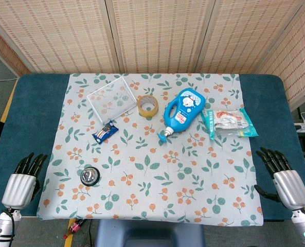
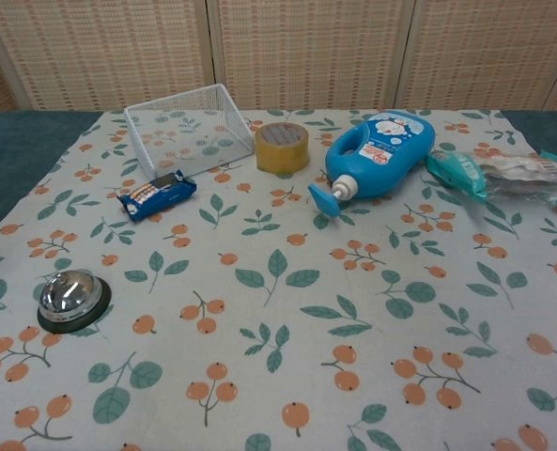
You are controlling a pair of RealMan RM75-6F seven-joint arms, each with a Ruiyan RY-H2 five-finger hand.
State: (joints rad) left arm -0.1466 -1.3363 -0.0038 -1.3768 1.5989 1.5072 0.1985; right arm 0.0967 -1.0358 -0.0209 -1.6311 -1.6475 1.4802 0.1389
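The left hand rests at the near left edge of the bench, on the bare blue surface just beside the floral cloth. It holds nothing; its dark fingers lie extended and slightly apart, pointing away from the robot. The right hand mirrors it at the near right edge, also empty, fingers spread and thumb set off to the side. Both hands show in the head view only. Judged from this posture, both sit in a parked position, clear of the objects.

Nearest the left hand, inward on the cloth, stands a round silver call bell on a black base — close to the hand but not touching it. Further out from this hand lies a small blue snack packet, and just beyond that a white wire-mesh basket, tipped so its opening faces up and outward.

Beyond the basket, toward the centre, a roll of tan packing tape lies flat. Beside it, a blue plastic pump bottle with a cartoon label lies on its side, its nozzle pointing toward the near edge.

Well ahead of the right hand lies a clear and teal plastic pouch with printed contents — the object nearest that hand, yet well apart from it.
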